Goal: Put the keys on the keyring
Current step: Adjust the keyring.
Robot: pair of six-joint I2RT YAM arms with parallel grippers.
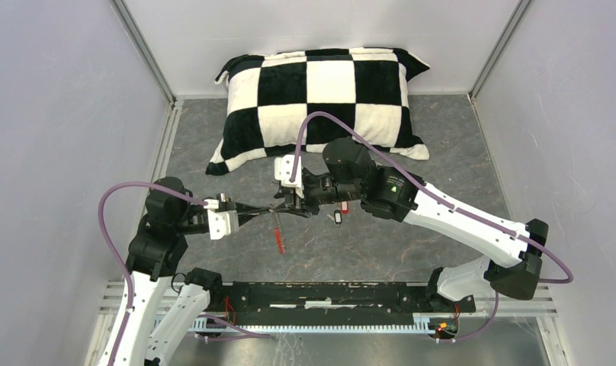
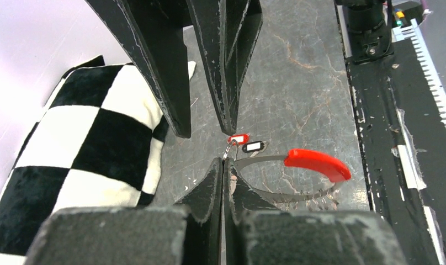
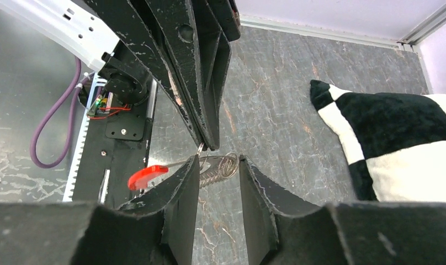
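The keyring's thin silver wire runs into my left gripper [image 2: 223,164], which is shut on it, and a small silver loop sticks out past the tips. Its red section [image 2: 317,164] [image 1: 278,236] curves off to the right, hanging below the grippers. The coil part [image 3: 221,165] shows in the gap of my right gripper [image 3: 219,159], whose jaws stand apart tip to tip with the left gripper [image 1: 273,208]. Both keys lie on the table beyond the tips: the red-headed key [image 2: 238,138] and the black-and-white-headed key [image 2: 254,147]. From above they sit under the right arm [image 1: 339,212].
A black-and-white checkered pillow [image 1: 320,91] lies at the back of the grey marbled table [image 1: 412,244]. A black rail [image 1: 328,297] with the arm bases runs along the near edge. Pale walls close in the left, right and back sides.
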